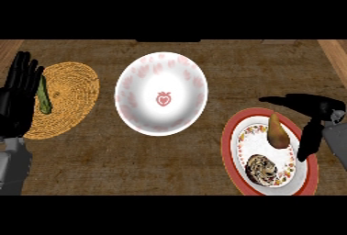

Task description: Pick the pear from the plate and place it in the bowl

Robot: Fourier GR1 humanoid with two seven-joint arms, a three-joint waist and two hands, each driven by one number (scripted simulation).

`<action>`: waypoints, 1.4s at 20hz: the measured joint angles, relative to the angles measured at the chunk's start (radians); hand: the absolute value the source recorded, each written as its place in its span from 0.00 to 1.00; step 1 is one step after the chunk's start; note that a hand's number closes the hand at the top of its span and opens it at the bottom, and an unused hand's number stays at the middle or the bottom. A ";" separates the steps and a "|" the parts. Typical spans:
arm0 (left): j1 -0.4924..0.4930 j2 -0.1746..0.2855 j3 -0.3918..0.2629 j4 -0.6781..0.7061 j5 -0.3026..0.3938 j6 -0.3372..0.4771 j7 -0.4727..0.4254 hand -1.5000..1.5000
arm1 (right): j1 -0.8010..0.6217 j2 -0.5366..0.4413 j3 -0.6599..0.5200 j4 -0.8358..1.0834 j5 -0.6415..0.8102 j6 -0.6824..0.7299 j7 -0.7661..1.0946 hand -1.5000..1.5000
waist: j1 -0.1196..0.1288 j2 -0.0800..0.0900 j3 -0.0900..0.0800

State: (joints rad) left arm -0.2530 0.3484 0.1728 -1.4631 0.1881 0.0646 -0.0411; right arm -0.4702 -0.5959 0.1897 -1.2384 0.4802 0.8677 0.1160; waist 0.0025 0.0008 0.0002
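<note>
The pear stands on the upper part of a red-rimmed plate at your right, its narrow end pointing up and away from you. It is brownish yellow and lies apart from a dark, round, swirled piece of food on the lower part of the same plate.

Your right hand hovers just beside the pear, spread wide and holding nothing. The fingers reach out to the left above the pear's tip, and the thumb hangs down along the plate's right side, so the pear sits in the gap between them. You cannot tell whether any finger touches the fruit.

The bowl lies to the left of the plate, near the middle of the table, well apart from the pear. It is white with pink fruit prints around its wall and a red strawberry at its centre.

Farther left lies a round woven mat with a long green vegetable on its left part. Your left hand rests at the left edge, fingers straight and pointing up, overlapping the mat's edge and holding nothing.
</note>
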 measured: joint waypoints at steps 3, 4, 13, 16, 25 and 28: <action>0.003 0.002 0.012 -0.004 0.001 -0.012 0.006 0.50 | 0.007 0.011 0.008 0.047 0.057 -0.034 -0.057 0.00 | 0.002 0.000 0.000; 0.020 -0.008 0.009 -0.020 -0.002 -0.011 0.003 0.50 | 0.006 0.015 0.007 0.058 0.072 -0.034 -0.067 0.00 | 0.002 0.000 0.000; 0.013 -0.012 0.032 -0.025 -0.012 -0.034 0.017 0.50 | 0.009 0.086 -0.008 0.122 0.175 -0.050 -0.060 0.00 | 0.001 0.000 0.000; 0.009 -0.028 0.025 -0.027 -0.032 -0.021 0.015 0.50 | 0.001 0.096 -0.016 0.178 0.213 -0.073 -0.086 0.00 | 0.002 0.000 0.000; 0.008 -0.031 0.042 -0.044 -0.029 -0.038 0.041 0.50 | -0.019 0.100 -0.032 0.241 0.308 -0.206 -0.234 1.00 | 0.001 -0.005 -0.005; 0.009 -0.032 0.044 -0.051 -0.034 -0.040 0.047 0.50 | -0.033 0.105 -0.039 0.284 0.337 -0.254 -0.292 1.00 | 0.004 -0.005 -0.005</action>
State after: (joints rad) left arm -0.2441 0.3163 0.2170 -1.5142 0.1537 0.0249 0.0062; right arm -0.5034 -0.4909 0.1512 -0.9539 0.8175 0.6138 -0.1756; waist 0.0062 -0.0042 -0.0049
